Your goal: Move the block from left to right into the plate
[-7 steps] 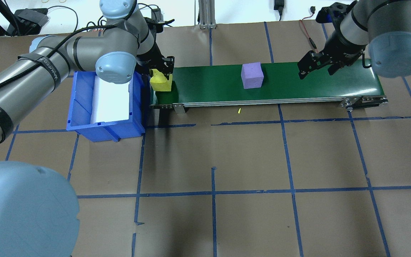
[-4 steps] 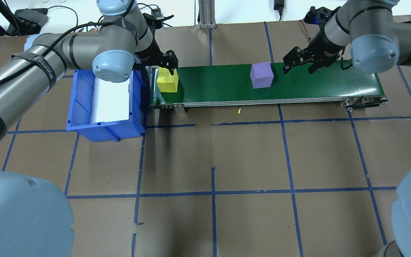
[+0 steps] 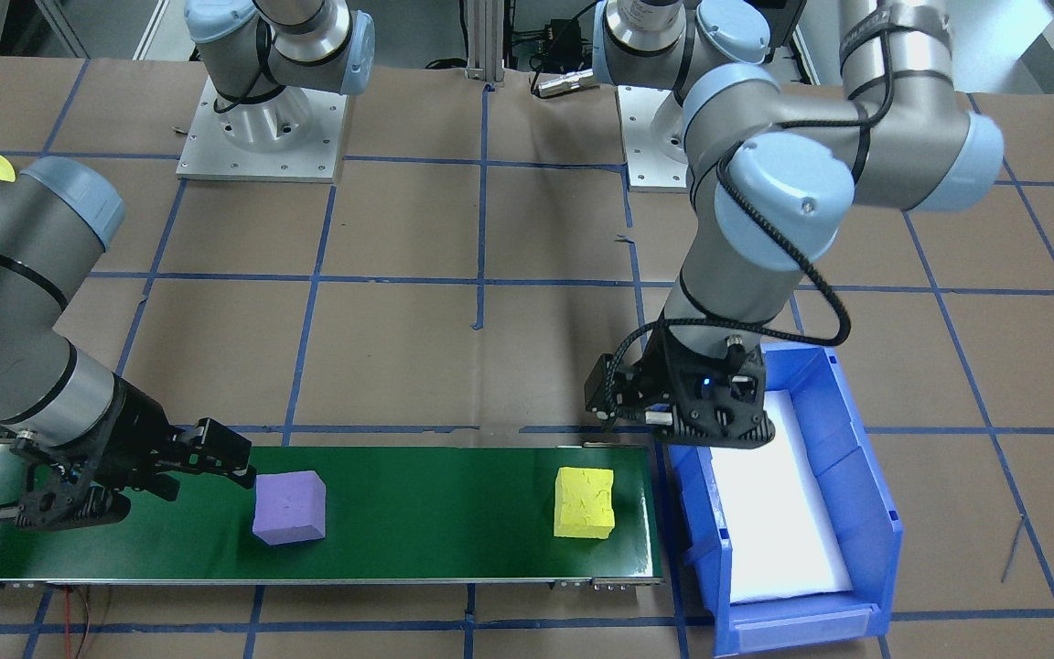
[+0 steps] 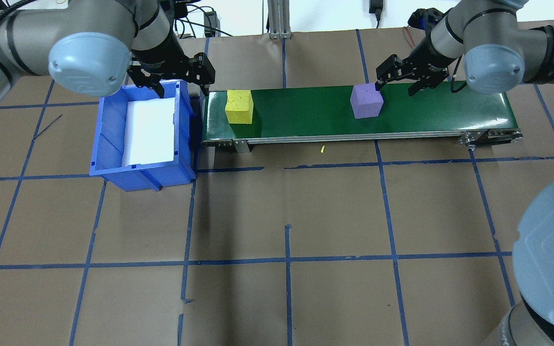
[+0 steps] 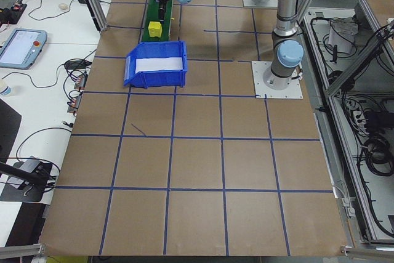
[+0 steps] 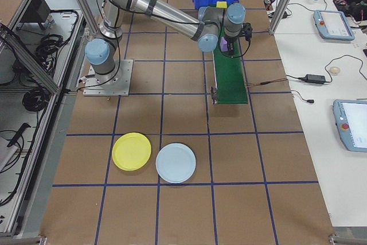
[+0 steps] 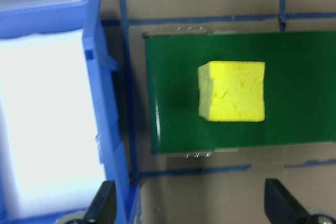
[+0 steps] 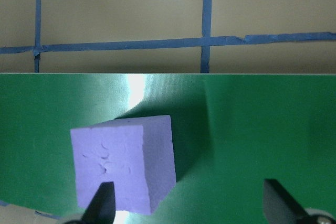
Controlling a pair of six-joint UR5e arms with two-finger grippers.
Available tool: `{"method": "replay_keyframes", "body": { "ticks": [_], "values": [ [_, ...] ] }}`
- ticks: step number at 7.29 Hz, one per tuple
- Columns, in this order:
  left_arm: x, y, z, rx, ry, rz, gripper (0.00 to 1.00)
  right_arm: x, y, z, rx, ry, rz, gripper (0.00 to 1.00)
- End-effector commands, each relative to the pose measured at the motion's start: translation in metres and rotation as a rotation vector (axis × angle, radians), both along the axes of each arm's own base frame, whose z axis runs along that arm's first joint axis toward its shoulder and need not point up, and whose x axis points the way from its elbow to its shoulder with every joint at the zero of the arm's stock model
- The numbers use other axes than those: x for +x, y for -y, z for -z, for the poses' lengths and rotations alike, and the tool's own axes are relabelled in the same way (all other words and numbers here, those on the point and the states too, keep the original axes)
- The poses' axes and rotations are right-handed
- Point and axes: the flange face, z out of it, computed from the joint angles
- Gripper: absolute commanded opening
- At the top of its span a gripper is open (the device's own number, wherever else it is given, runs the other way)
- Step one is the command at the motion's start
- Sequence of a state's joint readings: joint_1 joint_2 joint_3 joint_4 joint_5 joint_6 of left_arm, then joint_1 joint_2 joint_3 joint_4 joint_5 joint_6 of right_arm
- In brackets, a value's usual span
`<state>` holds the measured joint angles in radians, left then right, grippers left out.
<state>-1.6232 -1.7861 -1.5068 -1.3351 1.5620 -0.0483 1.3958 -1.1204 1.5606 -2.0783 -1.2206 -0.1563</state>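
Note:
A yellow block (image 4: 239, 106) (image 3: 584, 502) (image 7: 231, 91) lies free near the left end of the green conveyor belt (image 4: 426, 110). A purple block (image 4: 366, 101) (image 3: 288, 507) (image 8: 124, 163) sits further right on the belt. My left gripper (image 4: 177, 81) (image 7: 191, 205) is open and empty above the blue bin's far corner, left of the yellow block. My right gripper (image 4: 397, 84) (image 3: 115, 490) (image 8: 190, 203) is open just beyond the purple block, one finger over the block's edge. The yellow plate (image 6: 132, 151) lies flat far from the belt, in the exterior right view and partly in the front-facing view.
A blue bin (image 4: 108, 144) (image 3: 865, 476) with a white liner stands against the belt's left end. A light blue plate (image 6: 175, 163) lies beside the yellow one. A small yellow scrap (image 4: 322, 149) lies on the brown paper in front of the belt.
My left gripper let go of the yellow block and drew back left over the bin. Both blocks rode right along the belt. My right gripper moved left to the purple block.

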Motion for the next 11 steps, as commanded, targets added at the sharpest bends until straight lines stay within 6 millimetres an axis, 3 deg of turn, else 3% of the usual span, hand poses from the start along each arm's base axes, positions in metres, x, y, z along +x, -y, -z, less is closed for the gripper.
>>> {"method": "replay_keyframes", "body": {
  "ticks": [1,3,4,6,8,9,10,11],
  "values": [
    [0.037,-0.047,-0.060,0.019,0.025,-0.058,1.00,-0.001,0.005,0.004,0.020,0.008,0.048,0.99],
    [0.038,-0.084,-0.088,0.054,0.064,-0.055,1.00,-0.001,0.005,0.007,0.027,0.009,0.056,0.99],
    [0.043,-0.088,-0.099,0.031,0.062,-0.065,1.00,-0.001,0.004,0.008,0.028,0.010,0.056,0.99],
    [0.041,-0.094,-0.085,0.066,0.051,-0.080,1.00,0.000,0.002,0.014,0.033,0.009,0.043,0.98],
    [0.048,-0.103,-0.089,0.067,0.055,-0.061,1.00,-0.009,-0.010,0.043,0.025,-0.105,-0.073,0.69],
    [0.053,-0.102,-0.086,0.072,0.024,-0.021,1.00,-0.012,-0.008,0.030,-0.023,-0.145,-0.133,0.54],
    [0.058,-0.101,-0.086,0.072,-0.006,-0.036,1.00,-0.015,-0.002,0.018,-0.062,-0.163,-0.182,0.46],
    [0.060,-0.101,-0.088,0.068,-0.006,-0.039,1.00,-0.031,0.002,0.003,-0.097,-0.246,-0.273,0.46]
  ]
}}
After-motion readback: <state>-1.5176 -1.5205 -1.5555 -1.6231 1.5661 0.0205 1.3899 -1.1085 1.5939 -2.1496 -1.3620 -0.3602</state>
